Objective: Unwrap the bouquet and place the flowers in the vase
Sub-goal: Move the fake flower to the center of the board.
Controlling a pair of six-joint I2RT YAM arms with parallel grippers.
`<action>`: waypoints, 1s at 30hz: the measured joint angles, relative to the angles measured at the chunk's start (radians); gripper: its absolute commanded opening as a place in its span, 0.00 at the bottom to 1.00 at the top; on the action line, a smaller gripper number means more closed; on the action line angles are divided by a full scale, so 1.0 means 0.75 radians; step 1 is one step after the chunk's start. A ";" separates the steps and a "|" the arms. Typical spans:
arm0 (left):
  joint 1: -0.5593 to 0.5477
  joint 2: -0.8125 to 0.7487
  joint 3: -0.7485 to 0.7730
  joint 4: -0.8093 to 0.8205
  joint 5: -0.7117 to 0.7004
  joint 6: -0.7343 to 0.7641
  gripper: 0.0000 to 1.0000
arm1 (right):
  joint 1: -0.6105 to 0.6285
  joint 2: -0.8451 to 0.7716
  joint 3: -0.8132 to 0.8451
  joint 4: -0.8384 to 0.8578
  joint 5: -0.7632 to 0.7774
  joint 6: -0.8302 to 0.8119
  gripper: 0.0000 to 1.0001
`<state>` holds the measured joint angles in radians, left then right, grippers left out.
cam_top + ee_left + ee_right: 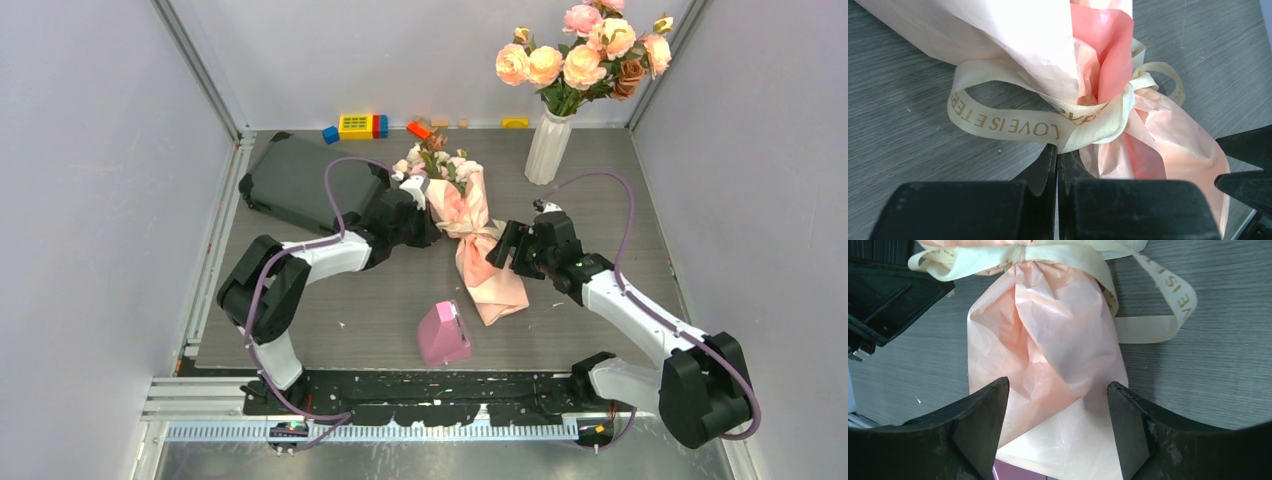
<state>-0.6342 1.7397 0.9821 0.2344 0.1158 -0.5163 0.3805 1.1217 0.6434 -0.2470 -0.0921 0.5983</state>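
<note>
Pink and solid, one small wedge-shaped object (443, 333) lies nearest the arm bases, just beside the near tip of the bouquet (480, 240) on its left. The one bouquet lies flat on the grey table (620, 200) between the two arms, its closed paper tail toward the bases and its open end pointing away.

The right gripper (1058, 385) hangs over that tail from the bouquet's right. Its two fingers (983, 425) stand wide apart, one on each side of the pale pink paper, and nothing is clamped between them.

Further up the bouquet, one beige ribbon (1008, 125) with gold lettering is tied in a bow around the waist of the paper, with two loops showing. The left gripper (1058, 152) reaches in from the bouquet's left, its two fingers pressed together with their tips right against the ribbon by the knot. Whether a strand is pinched between them cannot be told.

At the bouquet's far end the flowers (435, 160) poke out of the paper, small pink, cream and brown roses, too small to count with certainty.

One dark flat case (300, 185) lies to the left of that flower end, behind the left arm. One white ribbed vase (548, 148) stands upright beyond the bouquet to the right, well apart from it, holding one cluster of larger peach-orange roses (585, 55).

Farthest beyond the bouquet, at least five small coloured blocks (355, 125) line the back edge.
</note>
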 measured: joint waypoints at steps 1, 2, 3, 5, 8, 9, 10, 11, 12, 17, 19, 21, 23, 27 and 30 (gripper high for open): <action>0.003 0.006 0.008 -0.012 0.002 0.001 0.00 | 0.013 0.007 -0.004 0.014 0.005 0.000 0.75; 0.006 0.015 0.020 -0.034 0.006 0.000 0.00 | 0.026 0.019 -0.008 0.028 0.007 0.001 0.74; 0.013 0.024 0.030 -0.046 0.013 0.000 0.00 | 0.042 0.037 -0.013 0.050 0.007 0.003 0.73; 0.033 0.038 0.046 -0.067 0.025 -0.001 0.00 | 0.063 0.077 -0.020 0.094 -0.002 0.015 0.71; 0.080 0.061 0.072 -0.101 0.041 0.001 0.00 | 0.113 0.165 -0.020 0.193 -0.020 0.049 0.69; 0.089 0.068 0.084 -0.114 0.045 0.005 0.00 | 0.133 0.195 -0.017 0.225 -0.027 0.054 0.69; 0.100 0.078 0.103 -0.132 0.048 0.009 0.00 | 0.150 0.221 -0.012 0.249 -0.034 0.058 0.69; 0.112 0.089 0.121 -0.146 0.052 0.016 0.00 | 0.170 0.254 0.001 0.268 -0.039 0.063 0.68; 0.121 0.096 0.135 -0.156 0.058 0.025 0.00 | 0.187 0.284 0.015 0.284 -0.045 0.063 0.68; 0.140 0.099 0.150 -0.186 0.091 0.047 0.00 | 0.225 0.341 0.095 0.291 -0.040 0.048 0.74; 0.143 0.099 0.151 -0.203 0.097 0.062 0.00 | 0.226 0.324 0.131 0.259 0.001 0.036 0.76; 0.143 0.099 0.152 -0.222 0.103 0.072 0.00 | 0.223 0.295 0.164 0.210 0.056 0.021 0.77; 0.143 0.099 0.154 -0.245 0.110 0.080 0.00 | 0.203 0.250 0.188 0.165 0.102 0.006 0.78; 0.143 0.099 0.155 -0.280 0.121 0.096 0.00 | 0.064 0.179 0.198 0.106 0.131 0.001 0.77; 0.143 0.099 0.157 -0.291 0.124 0.101 0.00 | -0.066 0.185 0.198 0.084 0.134 0.006 0.74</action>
<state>-0.5266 1.8137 1.0996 0.0158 0.2085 -0.4408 0.3309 1.2602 0.7918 -0.1841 0.0082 0.6025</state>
